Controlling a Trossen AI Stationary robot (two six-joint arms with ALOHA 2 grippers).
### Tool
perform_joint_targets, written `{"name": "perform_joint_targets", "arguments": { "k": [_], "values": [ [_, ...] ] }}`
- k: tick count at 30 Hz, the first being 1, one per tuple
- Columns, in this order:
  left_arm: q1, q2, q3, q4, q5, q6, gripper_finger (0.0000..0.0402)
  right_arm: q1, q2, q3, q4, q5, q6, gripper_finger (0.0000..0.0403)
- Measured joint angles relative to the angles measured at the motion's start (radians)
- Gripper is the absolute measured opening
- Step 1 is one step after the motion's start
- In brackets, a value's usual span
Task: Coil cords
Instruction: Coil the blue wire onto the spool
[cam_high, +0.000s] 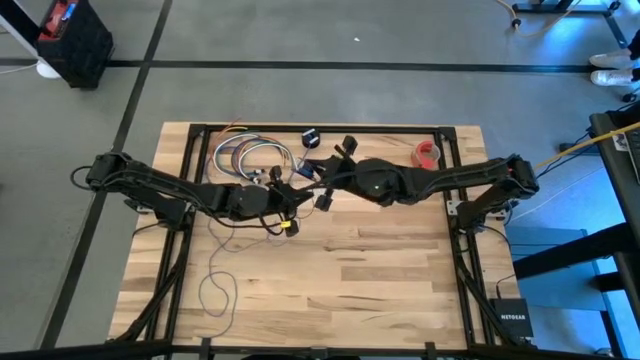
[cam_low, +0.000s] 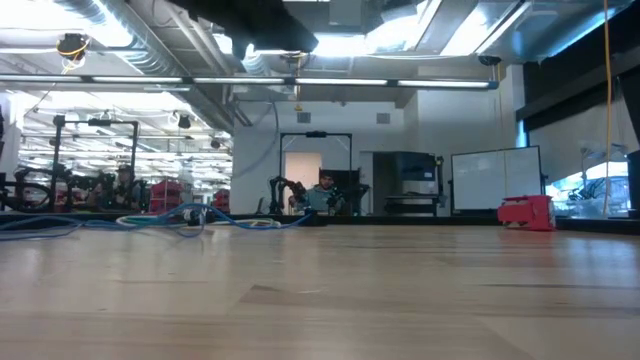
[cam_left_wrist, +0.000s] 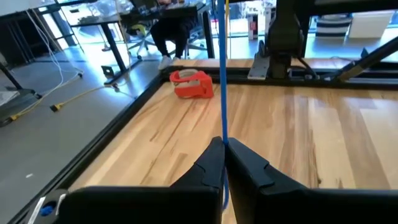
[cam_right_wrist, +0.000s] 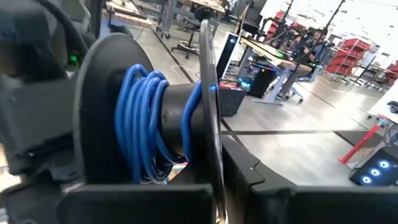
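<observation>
While spool-wound, thin blue cord (cam_right_wrist: 140, 118)

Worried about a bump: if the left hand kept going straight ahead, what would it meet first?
Probably the red tape dispenser, slightly off-line; the left hand is shut on the blue cord.

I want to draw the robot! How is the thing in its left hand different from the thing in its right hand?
The left gripper pinches a single straight, stretched piece of blue cord. The right gripper holds a black spool with that cord wound round it in many loops. The cord is very thin, while the spool is wide with flat round discs. Both grippers are dark and shut on what they hold.
</observation>
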Motion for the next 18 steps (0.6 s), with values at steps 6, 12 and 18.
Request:
{"name": "perform_joint_targets", "arguments": {
  "k": [6,12,18],
  "values": [
    [0.000,0.000,0.000,-0.046,0.000,-0.023,0.0005,0.000,-0.041,0.000,0.002,-0.008,0.000,0.0008],
    [0.000,0.000,-0.001,-0.097,-0.001,-0.040,0.0005,0.000,-0.082,0.002,0.002,-0.008,-0.015,0.0008],
    [0.000,0.000,-0.001,-0.120,-0.002,-0.045,0.0005,0.000,-0.093,0.002,-0.002,-0.008,-0.020,0.0008]
  ]
}}
